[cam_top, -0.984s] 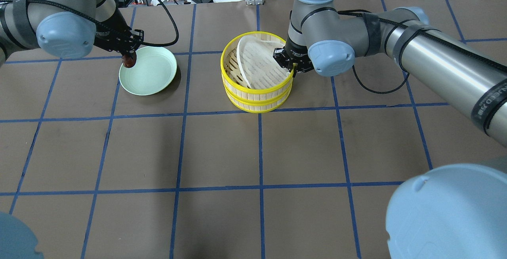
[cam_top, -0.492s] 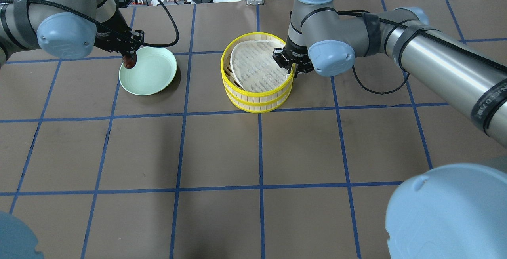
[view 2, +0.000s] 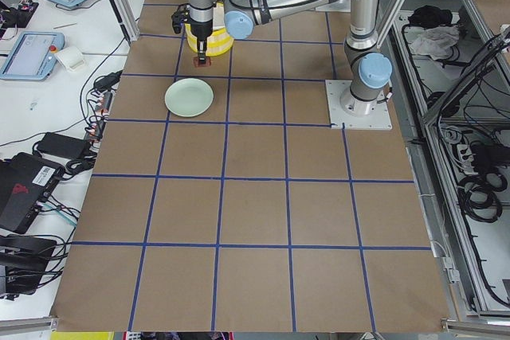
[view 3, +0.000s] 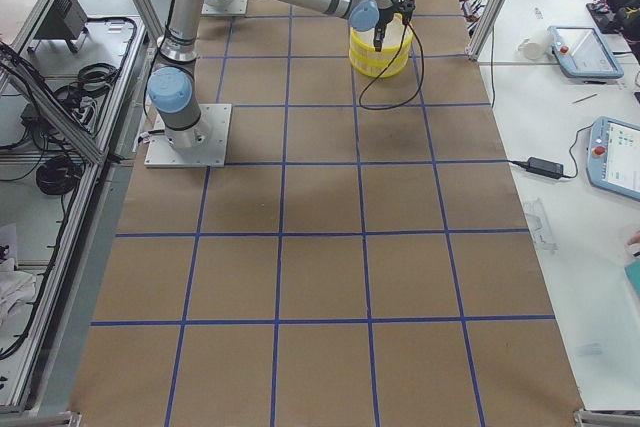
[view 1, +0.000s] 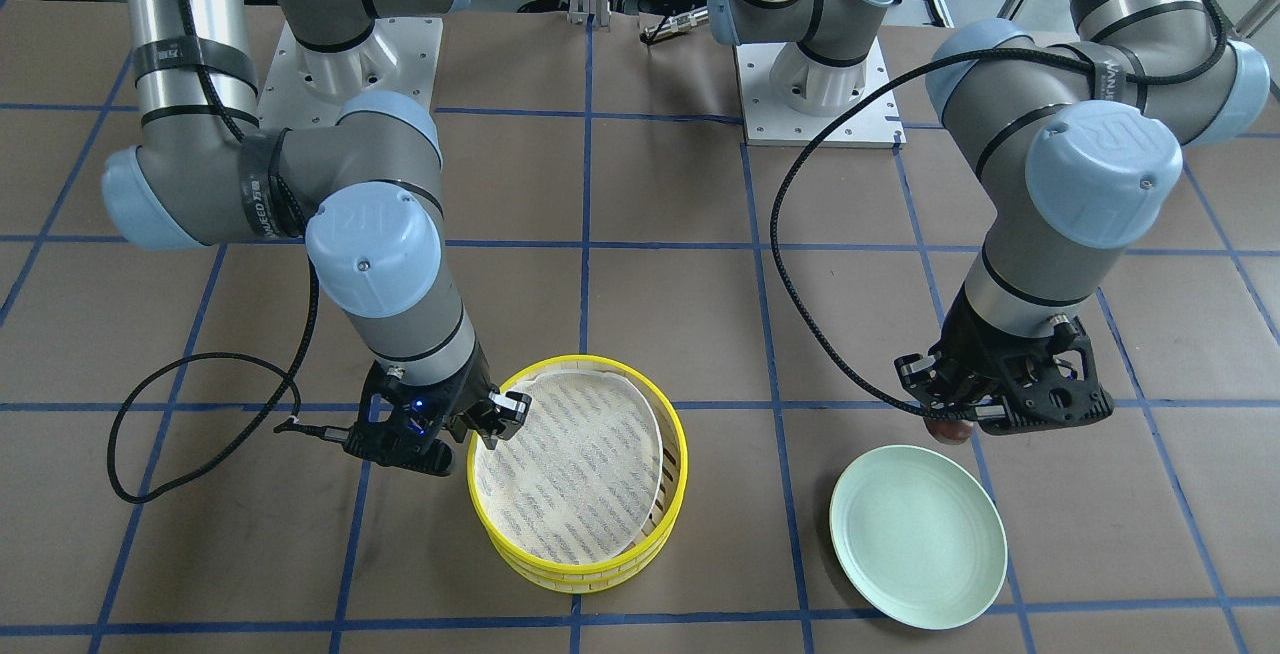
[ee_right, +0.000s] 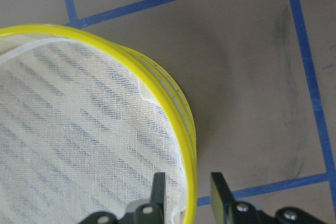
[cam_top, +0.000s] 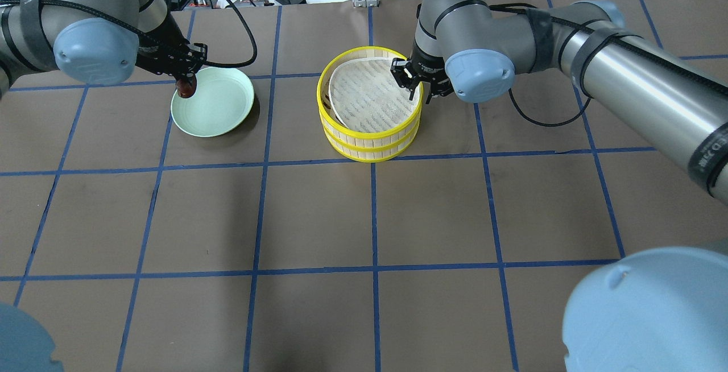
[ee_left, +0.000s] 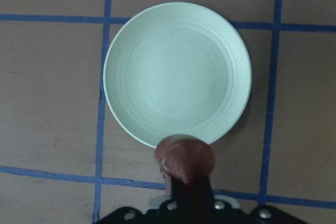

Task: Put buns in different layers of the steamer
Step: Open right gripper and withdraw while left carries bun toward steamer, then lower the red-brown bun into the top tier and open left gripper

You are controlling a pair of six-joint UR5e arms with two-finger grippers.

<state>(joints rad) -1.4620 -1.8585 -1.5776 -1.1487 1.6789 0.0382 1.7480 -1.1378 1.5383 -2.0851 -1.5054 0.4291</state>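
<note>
Clenching the brown bun [ee_left: 185, 160], left tool [cam_top: 185, 83] hangs at plate [cam_top: 222, 107] edge; right tool [ee_right: 189, 192], released, straddles steamer rim [ee_right: 174, 104].

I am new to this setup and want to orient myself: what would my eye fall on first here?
First, the two-layer steamer with yellow rims, between the two arms, a white liner on top; the right gripper stands open astride its rim. Next, the left gripper holds a brown bun in the air beside the green plate.
</note>
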